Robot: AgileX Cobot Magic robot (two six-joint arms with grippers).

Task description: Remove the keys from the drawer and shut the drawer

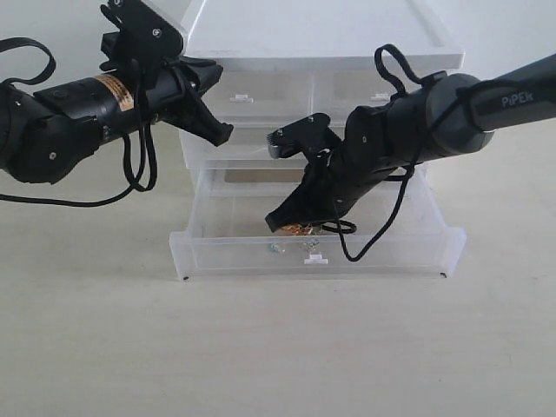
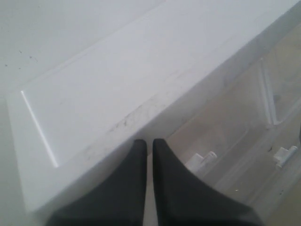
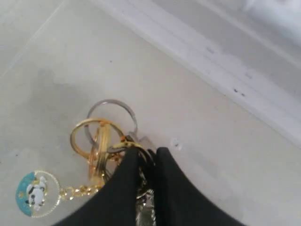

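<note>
Right gripper [image 3: 146, 153] down inside the pulled-out drawer [image 1: 226, 252], fingers pinched together on the keys [image 3: 99, 136], round charm [image 3: 32, 193] flat on the drawer floor near the front wall. Left gripper [image 2: 149, 143] pressed shut on nothing, hovering beside the unit's white top [image 2: 117, 84].

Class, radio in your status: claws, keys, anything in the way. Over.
Right claw shut on the keys, inside the open bottom drawer. Left claw shut, empty, by the unit's top. Right arm alone blocks closing.
</note>
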